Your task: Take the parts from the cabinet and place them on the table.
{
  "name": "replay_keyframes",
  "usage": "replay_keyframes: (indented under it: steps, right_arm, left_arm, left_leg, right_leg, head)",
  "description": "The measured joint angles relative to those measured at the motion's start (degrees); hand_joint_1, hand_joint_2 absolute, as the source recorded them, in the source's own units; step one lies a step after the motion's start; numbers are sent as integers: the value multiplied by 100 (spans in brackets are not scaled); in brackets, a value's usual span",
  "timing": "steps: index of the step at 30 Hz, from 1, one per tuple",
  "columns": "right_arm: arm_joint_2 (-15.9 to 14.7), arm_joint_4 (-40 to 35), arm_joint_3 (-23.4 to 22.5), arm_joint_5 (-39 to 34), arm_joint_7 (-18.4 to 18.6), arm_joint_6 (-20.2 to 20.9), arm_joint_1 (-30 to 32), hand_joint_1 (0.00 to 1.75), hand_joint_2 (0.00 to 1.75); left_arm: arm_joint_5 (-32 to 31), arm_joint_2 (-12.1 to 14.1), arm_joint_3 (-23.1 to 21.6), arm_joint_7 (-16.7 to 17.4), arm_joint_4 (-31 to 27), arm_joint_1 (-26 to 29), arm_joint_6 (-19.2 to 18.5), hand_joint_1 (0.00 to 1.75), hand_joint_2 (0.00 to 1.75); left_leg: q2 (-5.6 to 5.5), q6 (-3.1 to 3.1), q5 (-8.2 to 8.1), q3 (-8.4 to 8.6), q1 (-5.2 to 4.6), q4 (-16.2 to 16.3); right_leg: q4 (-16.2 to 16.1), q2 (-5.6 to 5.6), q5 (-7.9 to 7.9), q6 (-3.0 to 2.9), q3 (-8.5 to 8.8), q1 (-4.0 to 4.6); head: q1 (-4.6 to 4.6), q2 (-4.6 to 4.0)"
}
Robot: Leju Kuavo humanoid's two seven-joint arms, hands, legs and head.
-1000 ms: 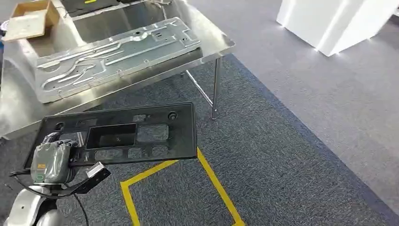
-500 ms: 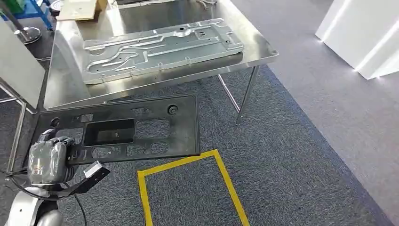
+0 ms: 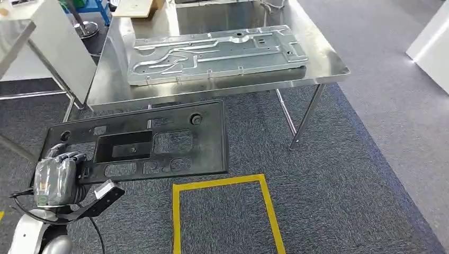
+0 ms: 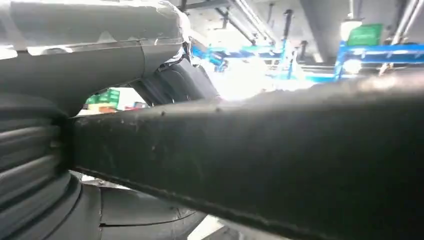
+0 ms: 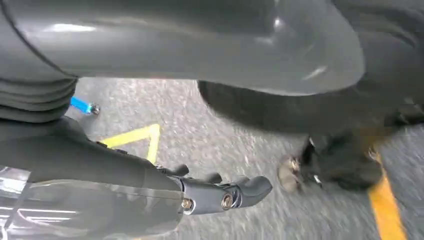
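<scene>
The left hand (image 3: pixel 55 177) grips the black panel (image 3: pixel 140 143) by its left end, holding it flat in the air above the carpet, just short of the tabletop's (image 3: pixel 328 61) front edge. A metal plate (image 3: pixel 214 52) lies on the tabletop. The right hand (image 5: pixel 220 192) hangs over the floor, fingers apart, holding nothing.

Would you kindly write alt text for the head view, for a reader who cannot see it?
The left robot hand holds a flat black panel level above grey carpet, in front of a steel table bearing a long grey metal plate. Yellow tape marks the floor below.
</scene>
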Motion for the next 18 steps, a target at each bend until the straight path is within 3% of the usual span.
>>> replay_keyframes:
  steps: [1, 2, 4, 5, 6, 7, 8, 9, 11, 18]
  right_arm:
    - [-16, 0, 0, -2, 0, 2, 0, 0, 0]
    - [-134, -4, 0, -18, 2, 7, 0, 0, 0]
    - [-327, -33, 0, -61, 9, 7, -11, 0, 0]
    - [-438, -63, 0, -112, 40, 7, -16, 0, 0]
    - [-536, -77, -2, -153, 70, 4, -26, 0, 0]
    - [-620, -105, -2, -177, 94, 5, -39, 0, 0]
    - [-674, -116, -2, -195, 105, 7, -43, 0, 0]
    - [-713, -122, -2, -201, 114, 7, -46, 0, 0]
    - [-726, -138, -2, -227, 116, 2, -52, 0, 0]
    - [-589, -151, -2, -275, 116, -4, -52, 0, 0]
  left_arm:
    - [2, -2, -11, 0, 0, 4, 0, 175, 175]
    - [2, -4, -35, -7, -2, 7, 0, 175, 175]
    - [37, -11, -77, -44, -31, 10, -2, 175, 175]
    - [169, -13, -94, -90, -59, 9, -61, 175, 175]
    - [322, -20, -125, -136, -70, 0, -136, 175, 175]
    - [441, -28, -176, -170, -105, 6, -181, 175, 175]
    - [470, -39, -214, -186, -129, 14, -195, 175, 175]
    - [468, -57, -263, -214, -151, 23, -205, 175, 175]
    - [463, -68, -365, -245, -212, 32, -210, 175, 175]
    - [446, -74, -629, -317, -380, 49, -203, 175, 175]
  left_leg:
    - [6, -7, 21, 4, 5, 11]
    - [19, -24, 179, 116, 18, -175]
    - [41, -26, 629, 608, 30, -1043]
    - [67, -4, 756, 866, 30, -1536]
    - [82, 32, 648, 955, -29, -1657]
    - [72, 93, 654, 929, -35, -1644]
    - [67, 110, 665, 923, -43, -1666]
    - [67, 110, 679, 925, -17, -1688]
    - [63, 126, 669, 929, -46, -1688]
    - [66, 203, 647, 942, -83, -1684]
  right_leg:
    - [0, -19, -3, 5, 3, -1]
    - [6, -58, -13, 20, 12, -7]
    - [26, -103, -46, 64, 43, -23]
    - [42, -116, -73, 102, 56, -27]
    - [73, -125, -96, 143, 30, 8]
    - [69, -129, -83, 171, 12, -2]
    - [58, -132, -75, 191, 17, 6]
    - [72, -123, -89, 126, 16, 18]
    - [52, -128, -85, 112, 24, -5]
    - [-10, -126, -61, 216, 56, -37]
  head:
    - [0, 0]
    - [0, 0]
    - [0, 0]
    - [0, 0]
    - [0, 0]
    - [0, 0]
    - [0, 0]
    - [2, 0]
    - [0, 0]
    - [0, 0]
